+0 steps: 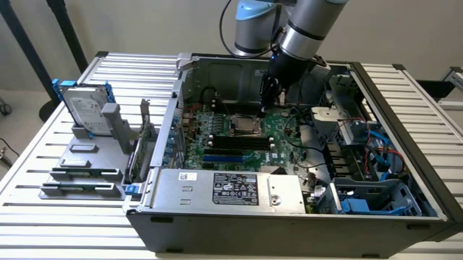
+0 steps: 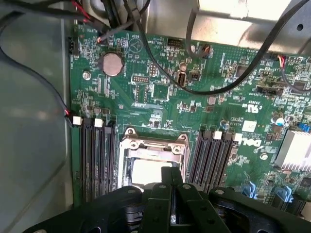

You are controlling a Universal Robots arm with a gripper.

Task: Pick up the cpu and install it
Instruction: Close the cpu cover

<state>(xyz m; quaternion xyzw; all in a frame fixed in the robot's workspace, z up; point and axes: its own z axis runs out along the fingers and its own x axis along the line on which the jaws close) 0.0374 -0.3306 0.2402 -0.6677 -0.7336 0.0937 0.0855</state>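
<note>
The cpu (image 2: 146,172) is a pale silver square lying flat inside the metal socket frame (image 2: 153,143) on the green motherboard (image 2: 160,92). In the exterior view the cpu (image 1: 244,126) sits in the middle of the board inside the open computer case (image 1: 289,216). My gripper (image 1: 266,107) hangs a little above the board, just beyond the socket. In the wrist view my gripper (image 2: 172,194) has its black fingers pressed together over one corner of the cpu, and I see nothing between them.
Black memory slots (image 2: 97,155) flank the socket on both sides. Loose black cables (image 2: 218,82) cross the board near a coin battery (image 2: 112,63). A power supply (image 1: 231,189) fills the case front. A hard drive in a blue frame (image 1: 85,111) stands on a grey rack outside.
</note>
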